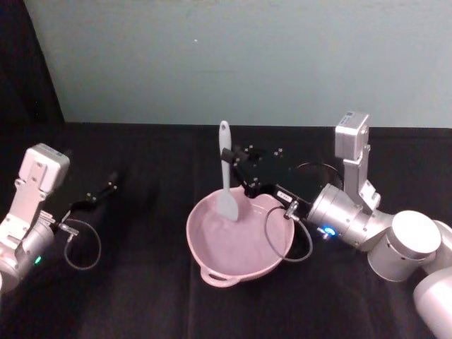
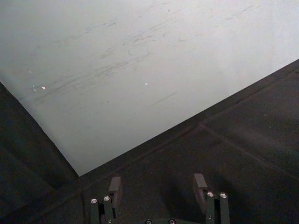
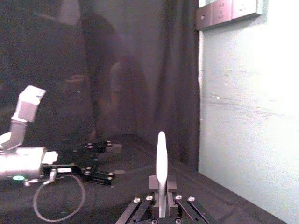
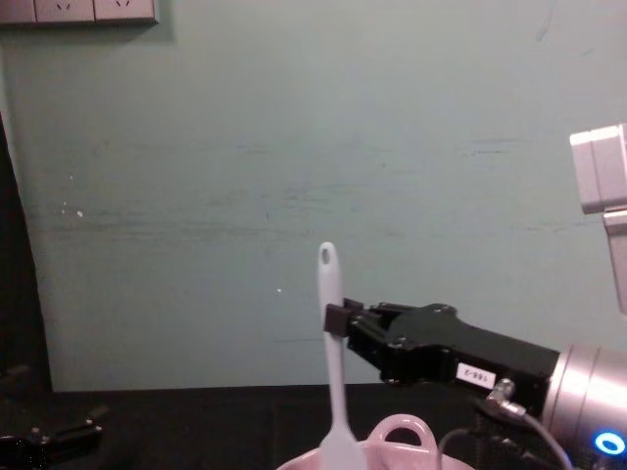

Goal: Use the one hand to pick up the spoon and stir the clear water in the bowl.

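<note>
My right tool reaches in from the right and is clenched on the spoon, gripping the upper handle a little below the oval hole. In the chest view the tool comes in sideways while the spoon stands nearly upright, hole end up and flat head down. The right wrist view shows the handle rising straight from between the fingers.

The head sits inside the pink bowl, in its far half and about midway across. I cannot tell whether it reaches the water.

The bowl's loop handle is on the near rim, facing me. As I judge it, stirring means sweeping the head around while keeping that long axis vertical. The free room lies toward the near and right parts of the basin, since the head is already close to the far wall.

My left tool is parked well off to the left on the black counter, fingers spread and holding nothing.
</note>
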Action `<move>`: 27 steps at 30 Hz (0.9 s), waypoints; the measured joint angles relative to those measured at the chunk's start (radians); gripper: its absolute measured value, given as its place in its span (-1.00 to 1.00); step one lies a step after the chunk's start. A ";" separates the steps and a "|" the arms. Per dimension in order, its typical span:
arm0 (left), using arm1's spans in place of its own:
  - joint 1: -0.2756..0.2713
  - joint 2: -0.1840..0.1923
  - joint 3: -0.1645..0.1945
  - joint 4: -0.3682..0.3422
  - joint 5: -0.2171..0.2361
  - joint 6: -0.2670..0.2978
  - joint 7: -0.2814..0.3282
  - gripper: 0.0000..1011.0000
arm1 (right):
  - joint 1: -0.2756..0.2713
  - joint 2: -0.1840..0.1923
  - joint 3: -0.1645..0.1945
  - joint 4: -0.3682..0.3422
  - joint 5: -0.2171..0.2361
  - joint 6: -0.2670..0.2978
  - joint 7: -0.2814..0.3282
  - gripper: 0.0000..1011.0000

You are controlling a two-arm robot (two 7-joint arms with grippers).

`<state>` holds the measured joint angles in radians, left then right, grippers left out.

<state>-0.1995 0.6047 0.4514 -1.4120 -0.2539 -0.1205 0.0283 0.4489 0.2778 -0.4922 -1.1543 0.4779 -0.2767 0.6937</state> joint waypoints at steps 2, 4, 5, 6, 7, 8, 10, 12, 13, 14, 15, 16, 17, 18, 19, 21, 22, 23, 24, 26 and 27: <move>0.000 0.000 0.000 0.000 0.000 0.000 0.000 0.99 | 0.002 0.003 0.005 0.002 -0.004 -0.001 -0.006 -0.79; 0.000 0.000 0.000 0.000 0.000 0.000 0.000 0.99 | 0.001 0.011 0.015 0.001 -0.008 -0.001 -0.017 -0.79; 0.000 0.000 0.000 0.000 0.000 0.000 0.000 0.99 | -0.003 0.018 0.022 -0.005 -0.011 -0.001 -0.025 -0.79; 0.000 0.000 0.000 0.000 0.000 0.000 0.000 0.99 | -0.005 0.021 0.025 -0.008 -0.012 -0.001 -0.029 -0.79; 0.000 0.000 0.000 0.000 0.000 0.000 0.000 0.99 | -0.011 0.029 0.033 -0.015 -0.013 -0.001 -0.037 -0.79; 0.000 0.000 0.000 0.000 0.000 0.000 0.000 0.99 | -0.011 0.029 0.033 -0.015 -0.013 -0.001 -0.037 -0.79; 0.000 0.000 0.000 0.000 0.000 0.000 0.000 0.99 | -0.024 0.041 0.044 -0.031 -0.014 0.004 -0.047 -0.79; 0.000 0.000 0.000 0.000 0.000 0.000 0.000 0.99 | -0.035 0.050 0.052 -0.045 -0.014 0.008 -0.052 -0.79; 0.000 0.000 0.000 0.000 0.000 0.000 0.000 0.99 | -0.045 0.058 0.058 -0.059 -0.013 0.014 -0.057 -0.79; 0.000 0.000 0.000 0.000 0.000 0.000 0.000 0.99 | -0.053 0.063 0.062 -0.070 -0.013 0.017 -0.060 -0.79; 0.000 0.000 0.000 0.000 0.000 0.000 0.000 0.99 | -0.066 0.071 0.066 -0.089 -0.012 0.023 -0.064 -0.79; 0.000 0.000 0.000 0.000 0.000 0.000 0.000 0.99 | -0.074 0.076 0.069 -0.099 -0.011 0.026 -0.066 -0.79; 0.000 0.000 0.000 0.000 0.000 0.000 0.000 0.99 | -0.081 0.080 0.071 -0.110 -0.010 0.030 -0.069 -0.79; 0.000 0.000 0.000 0.000 0.000 0.000 0.000 0.99 | -0.096 0.088 0.074 -0.131 -0.008 0.036 -0.071 -0.79; 0.000 0.000 0.000 0.000 0.000 0.000 0.000 0.99 | -0.102 0.091 0.074 -0.140 -0.007 0.040 -0.072 -0.79; 0.000 0.000 0.000 0.000 0.000 0.000 0.000 0.99 | -0.120 0.100 0.075 -0.171 -0.005 0.046 -0.072 -0.79; 0.000 0.000 0.000 0.000 0.000 0.000 0.000 0.99 | -0.126 0.101 0.075 -0.180 -0.005 0.048 -0.071 -0.79; 0.000 0.000 0.000 0.000 0.000 0.000 0.000 0.99 | -0.130 0.103 0.074 -0.188 -0.004 0.049 -0.071 -0.79; 0.000 0.000 0.000 0.000 0.000 0.000 0.000 0.99 | -0.137 0.104 0.071 -0.202 -0.001 0.051 -0.068 -0.79; 0.000 0.000 0.000 0.000 0.000 0.000 0.000 0.99 | -0.142 0.104 0.064 -0.212 0.003 0.052 -0.062 -0.79; 0.000 0.000 0.000 0.000 0.000 0.000 0.000 0.99 | -0.144 0.103 0.061 -0.215 0.004 0.052 -0.059 -0.79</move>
<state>-0.1995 0.6047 0.4514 -1.4120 -0.2539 -0.1205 0.0283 0.3049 0.3809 -0.4309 -1.3693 0.4815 -0.2242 0.6347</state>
